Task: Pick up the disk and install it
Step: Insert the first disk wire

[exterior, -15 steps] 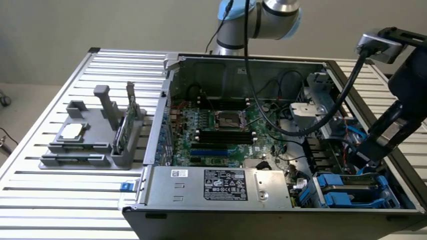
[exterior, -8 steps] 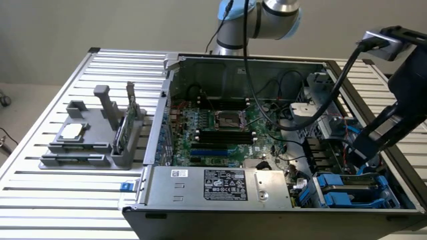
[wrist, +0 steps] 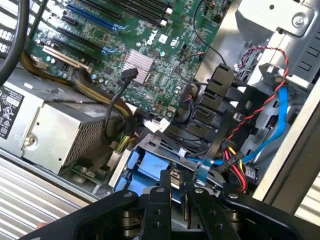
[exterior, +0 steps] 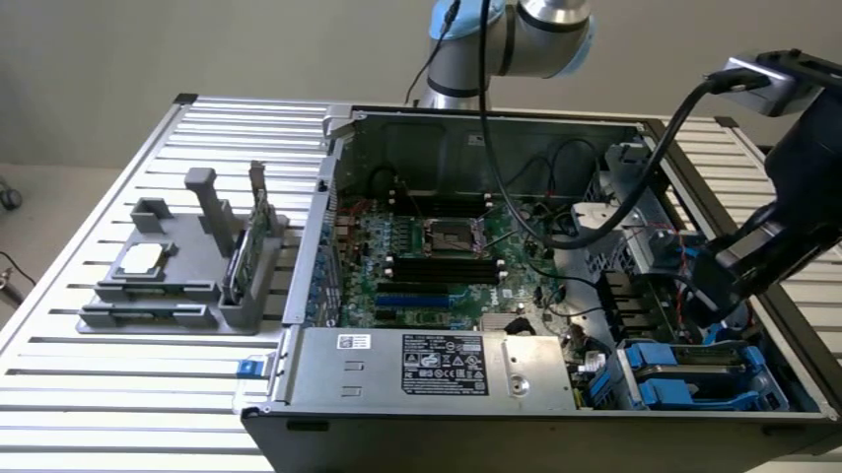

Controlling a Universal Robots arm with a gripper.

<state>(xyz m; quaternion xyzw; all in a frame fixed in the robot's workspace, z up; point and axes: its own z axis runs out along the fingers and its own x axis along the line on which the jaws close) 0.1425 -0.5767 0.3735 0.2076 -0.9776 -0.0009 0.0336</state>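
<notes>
Exterior view: arm (exterior: 800, 202) low over disk (exterior: 687, 367)

- We see a robotics lab: robot arm (exterior: 553, 30), slatted metal table (exterior: 132, 434).
- We see an opened computer case (exterior: 500, 138) beside a grey parts fixture (exterior: 158, 315).

Table (exterior: 158, 414) is ribbed bare aluminium, kinda satin. The holder block (exterior: 172, 286) at 9 o'clock looks like matt grey plastic. Case (exterior: 474, 128) is dull grey sheet metal, and the power supply (exterior: 526, 370) at 6 o'clock is brighter bare steel with a papery sticker. Motherboard (exterior: 435, 256) is shiny green. The disk (exterior: 691, 372) at 5 o'clock has a smooth blue plastic carrier. Gripper (wrist: 179, 192) is matt black.
</notes>
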